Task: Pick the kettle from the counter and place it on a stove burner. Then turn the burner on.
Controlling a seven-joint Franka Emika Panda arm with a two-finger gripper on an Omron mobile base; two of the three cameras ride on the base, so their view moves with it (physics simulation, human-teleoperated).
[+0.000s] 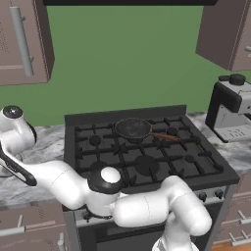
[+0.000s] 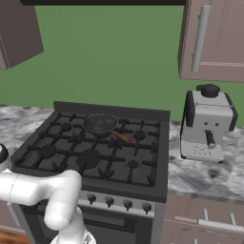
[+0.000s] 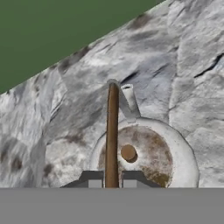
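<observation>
Right now the gripper (image 3: 112, 183) is closed on the kettle (image 3: 144, 154), both dark finger tips pinching the thin brownish arched handle (image 3: 112, 131) from either side in the hand view; handle runs up the middle of that view between the tips; kettle is squat, silvery-white, round lid with a small brown knob (image 3: 128, 152) just right of the handle; short spout (image 3: 129, 99) pokes out at the far side; kettle sits on the counter (image 3: 183, 57), grey-and-white marbled stone all around it; green wall beyond the counter edge at the top left of the hand view.

Left base view: white arm reaches far out to the left over the counter (image 1: 46, 142) left of the stove; hand itself at the left picture edge, kettle hidden there; black gas stove (image 1: 142, 152) in the middle, cast-iron grates over it; dark frying pan (image 1: 133, 128) with wooden handle on a rear burner; large stove burner (image 1: 146, 165) near the front centre, bare; coffee machine (image 1: 229, 108) on the counter right of the stove, well apart from the arm.

Right base view: same stove (image 2: 95, 147), pan (image 2: 100, 123) at the back, stove burner (image 2: 88, 158) front centre, bare; row of knobs (image 2: 118, 202) along the stove front; coffee machine (image 2: 207, 125) on the counter to the right.
</observation>
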